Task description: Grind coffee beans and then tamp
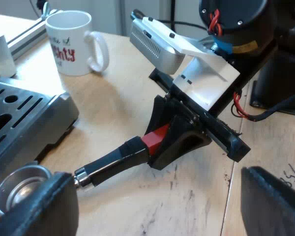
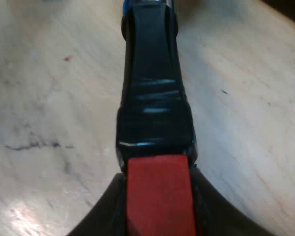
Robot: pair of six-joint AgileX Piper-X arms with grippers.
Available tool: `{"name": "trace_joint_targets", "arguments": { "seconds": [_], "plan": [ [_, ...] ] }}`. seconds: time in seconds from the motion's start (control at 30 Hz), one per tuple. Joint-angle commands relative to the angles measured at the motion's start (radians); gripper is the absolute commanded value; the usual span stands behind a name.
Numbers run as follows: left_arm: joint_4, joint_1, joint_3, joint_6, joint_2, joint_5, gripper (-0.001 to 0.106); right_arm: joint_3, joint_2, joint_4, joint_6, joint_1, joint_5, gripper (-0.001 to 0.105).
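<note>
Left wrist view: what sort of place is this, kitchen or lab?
Likely a lab bench set up as a coffee station: a pen-marked wooden table, an espresso machine, a white mug, and a metal holder whose red-ended handle the right gripper clamps.

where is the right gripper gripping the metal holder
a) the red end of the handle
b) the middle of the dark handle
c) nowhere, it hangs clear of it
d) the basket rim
A: the right gripper is shut on the red end of the metal holder, whose dark handle sticks out past it.
</note>
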Motion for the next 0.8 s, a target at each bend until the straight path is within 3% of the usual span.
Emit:
{"name": "trace_joint_targets", "arguments": {
  "seconds": [0.03,0.23,0.5,0.6,0.8],
  "plan": [
    [-0.004,-0.002,-0.002,0.000,-0.005,-0.028,0.070,-0.012,0.008,-0.057,0.004,-0.005,-0.016,0.000],
    [0.011,-0.002,0.018,-0.022,-0.005,-0.186,0.070,-0.012,0.047,-0.057,0.004,-0.005,-0.032,0.000],
    [0.010,-0.002,0.018,-0.025,0.025,-0.233,0.070,-0.012,0.059,-0.052,0.059,-0.005,-0.032,0.000],
    [0.010,-0.002,0.018,-0.046,0.097,-0.262,0.070,-0.012,0.059,-0.052,0.066,-0.005,-0.032,0.000],
    [0.010,-0.002,0.018,-0.046,0.241,-0.258,0.070,-0.012,0.059,0.033,0.091,-0.005,-0.039,0.000]
  ]
}}
